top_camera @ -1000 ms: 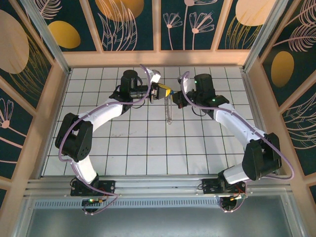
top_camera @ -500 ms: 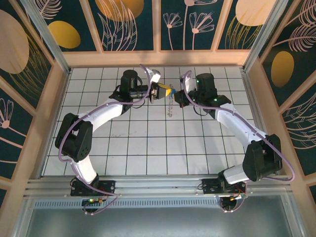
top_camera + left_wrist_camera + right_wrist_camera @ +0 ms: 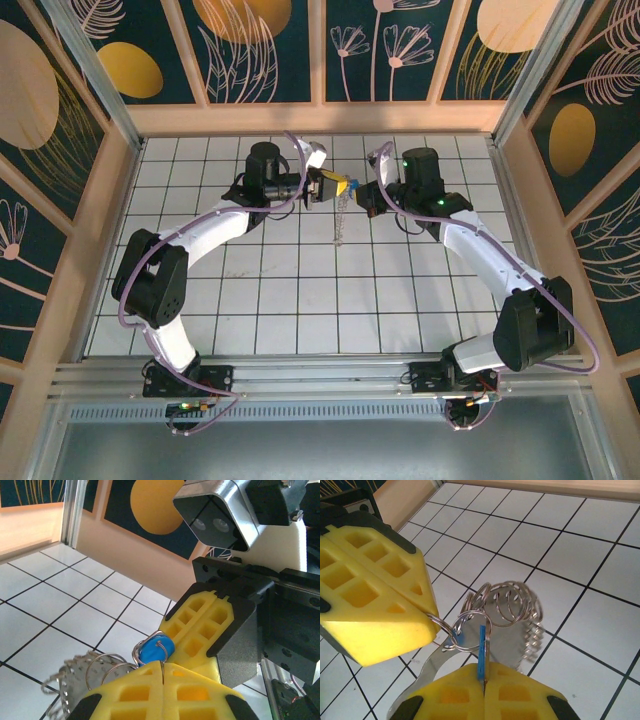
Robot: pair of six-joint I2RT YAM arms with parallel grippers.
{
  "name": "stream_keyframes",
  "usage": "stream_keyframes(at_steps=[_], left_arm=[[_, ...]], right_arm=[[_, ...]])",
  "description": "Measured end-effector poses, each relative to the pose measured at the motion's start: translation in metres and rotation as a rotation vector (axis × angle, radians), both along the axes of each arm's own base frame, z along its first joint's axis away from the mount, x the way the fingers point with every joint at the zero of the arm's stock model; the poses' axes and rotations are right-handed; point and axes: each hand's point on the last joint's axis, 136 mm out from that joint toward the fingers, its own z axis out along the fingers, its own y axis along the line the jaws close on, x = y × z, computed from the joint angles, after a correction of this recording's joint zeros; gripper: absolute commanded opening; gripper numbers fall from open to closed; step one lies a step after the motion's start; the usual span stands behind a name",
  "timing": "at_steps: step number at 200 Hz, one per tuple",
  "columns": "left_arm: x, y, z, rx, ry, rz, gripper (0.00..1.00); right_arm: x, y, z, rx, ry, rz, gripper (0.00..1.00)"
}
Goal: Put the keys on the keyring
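While left fingers (image 3: pixel 125 695) pinch the keyring (image 3: pixel 512 605), right fingers (image 3: pixel 520 695) clamp the key (image 3: pixel 481 647).

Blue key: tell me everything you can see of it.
The blue key shows as a bright blue, glossy plastic head: rounded from the left wrist, a thin edge-on strip from the right wrist. Its lower part is pinched in the seam of the shut right pincer; no metal blade is visible. Silvery wire rings cross and touch the head, their wire clamped by the shut left pincer. It is held above the white tiled table.
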Motion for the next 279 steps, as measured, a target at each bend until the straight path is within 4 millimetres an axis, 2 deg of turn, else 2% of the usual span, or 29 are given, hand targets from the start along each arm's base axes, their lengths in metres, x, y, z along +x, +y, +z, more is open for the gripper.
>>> stream_keyframes(at_steps=[69,94,114,169,221,255,279], left_arm=[[0.000,0.000,0.000,0.000,0.000,0.001,0.00],[0.001,0.000,0.001,-0.010,0.004,0.006,0.19],[0.000,0.001,0.004,-0.028,0.007,0.010,0.29],[0.005,0.007,0.019,-0.071,-0.005,0.082,0.36],[0.020,0.037,0.036,-0.108,-0.019,0.295,0.39],[0.039,0.073,0.031,-0.109,0.007,0.476,0.40],[0.046,0.093,0.028,-0.106,0.016,0.568,0.41]], right_arm=[[0.000,-0.001,0.000,-0.002,0.007,-0.002,0.00],[0.001,-0.002,0.007,-0.005,0.002,-0.010,0.00],[0.008,-0.007,0.015,-0.017,-0.014,-0.044,0.00],[0.021,-0.015,0.020,-0.046,-0.018,-0.094,0.00],[0.045,-0.015,0.003,-0.074,0.027,-0.117,0.00],[0.067,-0.007,-0.007,-0.080,0.055,-0.113,0.00],[0.092,0.006,-0.008,-0.071,0.066,-0.094,0.00]])
